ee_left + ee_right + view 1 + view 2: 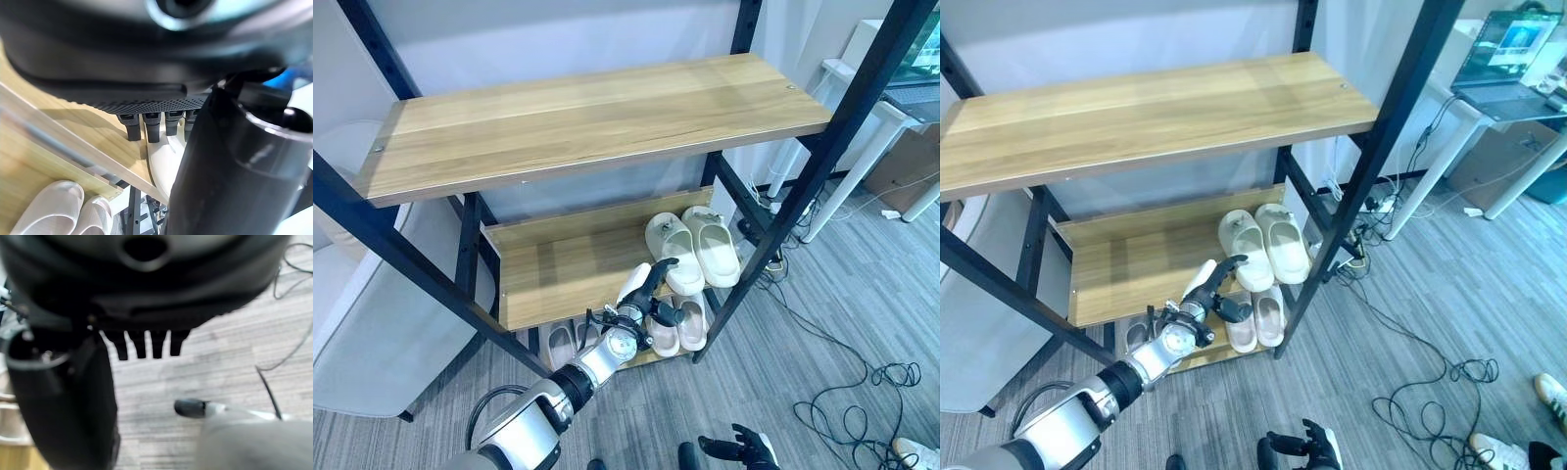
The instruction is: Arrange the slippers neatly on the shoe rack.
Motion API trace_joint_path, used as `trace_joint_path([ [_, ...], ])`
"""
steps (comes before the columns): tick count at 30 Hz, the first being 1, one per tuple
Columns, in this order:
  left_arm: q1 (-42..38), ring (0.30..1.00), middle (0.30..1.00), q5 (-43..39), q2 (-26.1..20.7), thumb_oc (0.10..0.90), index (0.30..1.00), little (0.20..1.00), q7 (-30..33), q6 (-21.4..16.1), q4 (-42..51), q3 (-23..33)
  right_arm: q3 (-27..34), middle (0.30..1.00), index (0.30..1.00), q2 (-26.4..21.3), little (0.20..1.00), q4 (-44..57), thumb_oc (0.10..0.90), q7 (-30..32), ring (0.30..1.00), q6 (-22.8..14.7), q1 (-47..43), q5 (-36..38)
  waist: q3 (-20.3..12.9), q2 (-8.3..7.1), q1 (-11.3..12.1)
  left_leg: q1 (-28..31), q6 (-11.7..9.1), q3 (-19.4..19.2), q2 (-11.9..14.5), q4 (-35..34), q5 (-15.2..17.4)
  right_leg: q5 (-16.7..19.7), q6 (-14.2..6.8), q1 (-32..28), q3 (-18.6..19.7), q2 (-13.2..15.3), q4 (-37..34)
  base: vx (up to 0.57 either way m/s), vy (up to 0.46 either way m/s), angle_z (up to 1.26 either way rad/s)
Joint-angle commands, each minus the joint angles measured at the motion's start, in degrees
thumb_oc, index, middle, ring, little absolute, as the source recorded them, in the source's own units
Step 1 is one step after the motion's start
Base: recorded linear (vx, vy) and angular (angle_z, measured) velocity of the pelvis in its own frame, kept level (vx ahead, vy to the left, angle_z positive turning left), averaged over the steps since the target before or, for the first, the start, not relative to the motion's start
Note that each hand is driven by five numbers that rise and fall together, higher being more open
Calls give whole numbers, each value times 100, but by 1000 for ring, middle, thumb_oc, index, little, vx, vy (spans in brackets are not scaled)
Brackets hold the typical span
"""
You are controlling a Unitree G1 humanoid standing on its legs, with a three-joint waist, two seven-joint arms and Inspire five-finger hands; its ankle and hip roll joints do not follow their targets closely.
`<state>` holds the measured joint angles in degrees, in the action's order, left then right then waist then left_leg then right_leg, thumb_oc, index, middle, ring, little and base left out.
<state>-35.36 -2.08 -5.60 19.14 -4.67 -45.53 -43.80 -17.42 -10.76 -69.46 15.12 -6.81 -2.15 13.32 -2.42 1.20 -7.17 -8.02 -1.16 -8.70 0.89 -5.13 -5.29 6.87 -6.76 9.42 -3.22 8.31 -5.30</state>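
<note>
My left hand at front edge of middle shelf, fingers and thumb closed round white slipper, held tilted over shelf lip. Right hand low over floor, fingers relaxed open, holding nothing. Cream pair already on same shelf, just right of held slipper. More slippers on bottom shelf below. Risk I see: slipper catching shelf edge and dropping, or nudging cream pair askew if I push in too far right.
</note>
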Motion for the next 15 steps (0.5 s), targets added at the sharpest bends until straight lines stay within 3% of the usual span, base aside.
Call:
trace_joint_path([
  [1,-919,900,900,245,495,800,900,900,42,-349,10,458,169,900,900,-152,900,-233,800,3,900,-166,-81,295,-26,84,62,180,-201,343,-19,13,441,-282,-209,-109,-377,-84,30,-17,-2,5],
  [8,-748,900,900,428,231,800,900,900,-70,-356,704,511,257,900,900,-35,900,-419,800,-5,900,-86,113,246,-28,77,181,177,-192,413,-29,13,432,-281,-216,-152,-499,-62,30,-16,4,10],
  [15,-483,900,900,684,-393,800,900,900,-194,-383,1669,722,407,900,900,-64,900,-547,800,-14,900,20,319,53,-34,-17,330,240,-184,517,-43,13,430,-291,-220,-282,-599,-62,30,-25,-1,9],
])
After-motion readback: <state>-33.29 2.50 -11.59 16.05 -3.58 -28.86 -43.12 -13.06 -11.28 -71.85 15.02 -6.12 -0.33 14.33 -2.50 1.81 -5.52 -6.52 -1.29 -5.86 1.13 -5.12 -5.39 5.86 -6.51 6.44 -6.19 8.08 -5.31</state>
